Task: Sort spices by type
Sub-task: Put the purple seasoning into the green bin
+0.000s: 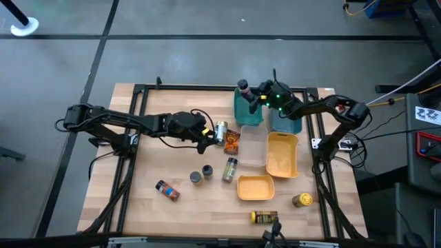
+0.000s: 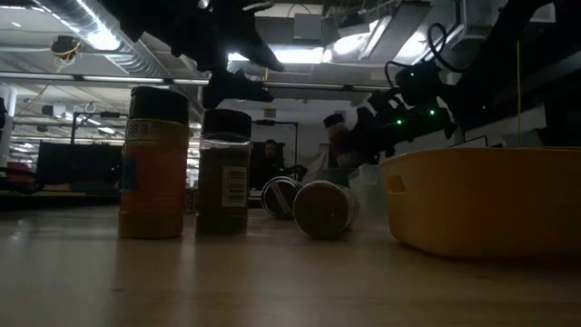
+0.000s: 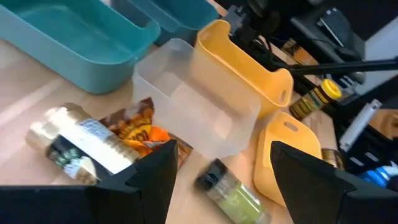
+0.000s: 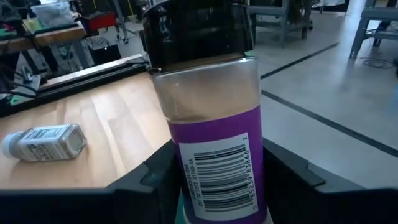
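Table (image 1: 172, 210) carries teal bins (image 1: 248, 114), a clear bin (image 1: 253, 148) and two yellow bins (image 1: 282, 155) at right. Right gripper (image 1: 247, 94) clamps a purple-label jar (image 4: 214, 134) upright above the teal bins. Left gripper (image 1: 208, 141) hovers with fingers spread, empty, just beside a lying silver jar (image 1: 220, 131) and an orange packet (image 1: 231, 141). Other jars are scattered toward the front, two of them standing close together.

Purple-labelled dark-lidded jar (image 4: 214, 124) upright in right gripper (image 4: 217, 180), other jars scattered
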Available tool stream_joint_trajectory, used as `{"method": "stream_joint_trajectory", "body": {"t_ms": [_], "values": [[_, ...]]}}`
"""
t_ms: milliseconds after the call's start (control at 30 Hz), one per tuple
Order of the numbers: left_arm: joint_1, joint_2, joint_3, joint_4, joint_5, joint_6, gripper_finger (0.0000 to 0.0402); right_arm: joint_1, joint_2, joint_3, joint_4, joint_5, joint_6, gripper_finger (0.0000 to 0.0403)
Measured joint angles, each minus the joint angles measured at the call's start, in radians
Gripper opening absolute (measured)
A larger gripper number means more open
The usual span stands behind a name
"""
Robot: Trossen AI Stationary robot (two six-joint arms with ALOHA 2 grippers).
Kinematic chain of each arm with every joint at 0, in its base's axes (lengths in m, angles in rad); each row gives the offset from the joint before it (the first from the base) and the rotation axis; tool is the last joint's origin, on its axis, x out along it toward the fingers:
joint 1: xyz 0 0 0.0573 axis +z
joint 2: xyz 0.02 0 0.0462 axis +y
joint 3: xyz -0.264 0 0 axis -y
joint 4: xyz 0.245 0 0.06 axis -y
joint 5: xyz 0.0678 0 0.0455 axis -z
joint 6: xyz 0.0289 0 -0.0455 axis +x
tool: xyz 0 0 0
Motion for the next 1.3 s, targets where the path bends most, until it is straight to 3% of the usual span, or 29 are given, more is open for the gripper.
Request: {"method": "stream_joint_trajectory", "body": {"t_ms": [600, 1300], "values": [[0.005, 0.000, 0.000, 0.001, -0.009, 0.000, 0.0239, 0.000, 0.111, 0.010, 0.033, 0.068, 0.048, 0.0179], [0.005, 0.000, 0.000, 0.000, -0.009, 0.054, 0.0239, -0.001, 0.230, 0.070, 0.033, 0.071, 0.054, 0.0179]]}}
